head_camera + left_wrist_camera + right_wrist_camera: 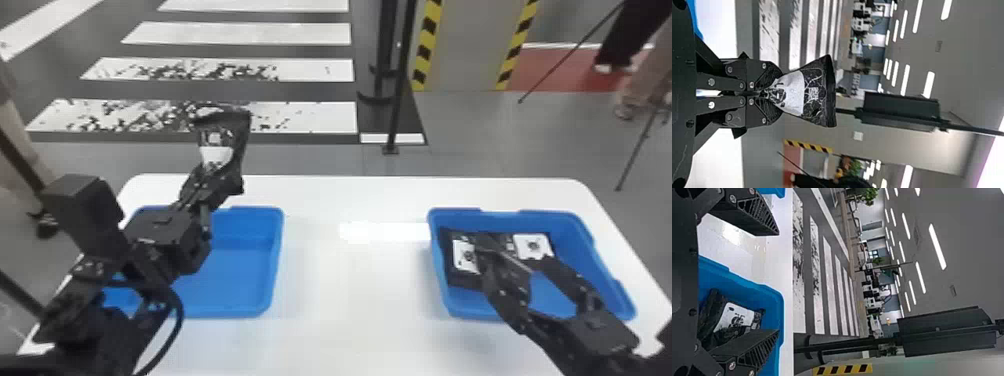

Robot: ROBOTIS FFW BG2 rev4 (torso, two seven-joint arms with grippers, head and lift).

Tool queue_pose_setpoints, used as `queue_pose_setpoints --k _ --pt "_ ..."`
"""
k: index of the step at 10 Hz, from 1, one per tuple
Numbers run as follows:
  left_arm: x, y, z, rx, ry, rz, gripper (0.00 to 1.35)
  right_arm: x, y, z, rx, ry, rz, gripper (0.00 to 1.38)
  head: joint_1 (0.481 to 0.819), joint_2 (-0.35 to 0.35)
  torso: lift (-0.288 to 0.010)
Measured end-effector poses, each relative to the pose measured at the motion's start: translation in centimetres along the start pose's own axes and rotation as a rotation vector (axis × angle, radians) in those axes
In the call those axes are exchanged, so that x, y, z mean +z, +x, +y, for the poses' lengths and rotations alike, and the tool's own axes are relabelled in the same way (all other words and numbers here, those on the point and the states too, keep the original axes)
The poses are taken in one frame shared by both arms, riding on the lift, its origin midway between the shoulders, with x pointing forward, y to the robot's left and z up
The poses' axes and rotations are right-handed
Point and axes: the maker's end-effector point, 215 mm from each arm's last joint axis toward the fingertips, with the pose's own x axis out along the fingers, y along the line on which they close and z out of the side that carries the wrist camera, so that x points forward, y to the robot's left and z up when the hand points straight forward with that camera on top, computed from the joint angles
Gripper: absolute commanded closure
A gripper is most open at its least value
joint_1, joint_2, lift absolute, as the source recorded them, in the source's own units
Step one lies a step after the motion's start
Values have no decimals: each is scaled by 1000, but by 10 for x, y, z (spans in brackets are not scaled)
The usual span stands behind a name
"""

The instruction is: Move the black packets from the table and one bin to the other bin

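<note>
at the left, the left gripper (214, 170) is up over the left bin (274, 265), its jaws clamped together on one end of a black packet (817, 80). the packet stands out past the tips of those jaws, gathered tight where they grip it and fanning out to a wide, dark far edge. next to the jaws it has a white panel with dark line drawing on it; further out the black film is crossed by fine pale lines round a small square patch, and it has a crumpled, slightly glossy look. the left bin, blue and shallow, shows below the jaws in the head view, partly hidden by the arm. going right, the white counter (350, 280) runs between the two pairs of jaws. then comes the right bin (612, 285), also blue, with more black packets (534, 246) lying in it, two white panels showing, each with a dark round mark. in the head view they lie around the tips of the right gripper (511, 260), whose jaws are spread wide with nothing between them in the right wrist view; whether the jaws touch the packets i can't tell.
</note>
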Motion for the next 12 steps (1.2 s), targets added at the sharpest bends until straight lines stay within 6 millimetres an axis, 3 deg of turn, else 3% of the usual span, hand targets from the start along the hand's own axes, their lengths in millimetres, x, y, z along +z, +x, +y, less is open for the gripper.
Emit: queue_pose_setpoints --k 3,4,5,7,8,10,12 --pt "50 -12 -126 -259 -183 -176 1216 1 1 0 0 -3 -2 142 695 -184 -110" --pt "45 -12 -149 -299 -208 -184 1216 2 2 -1 -1 -4 -4 142 695 -230 -110" --pt "26 -6 -150 -294 -202 -182 1216 3 4 -3 -2 -7 -7 142 695 -246 -110" --pt "-9 6 -114 -207 -115 -152 1216 11 7 -4 1 -25 -15 142 695 -212 -110" --pt "-16 8 -102 -178 -74 -142 1216 16 9 -4 5 -37 -15 136 695 -192 -110" --pt "-22 11 -98 -167 -37 -139 1216 23 20 3 74 -26 33 136 695 -179 -110" --pt "-19 12 -105 -180 -28 -149 1216 59 41 20 168 -43 69 136 695 -159 -110"
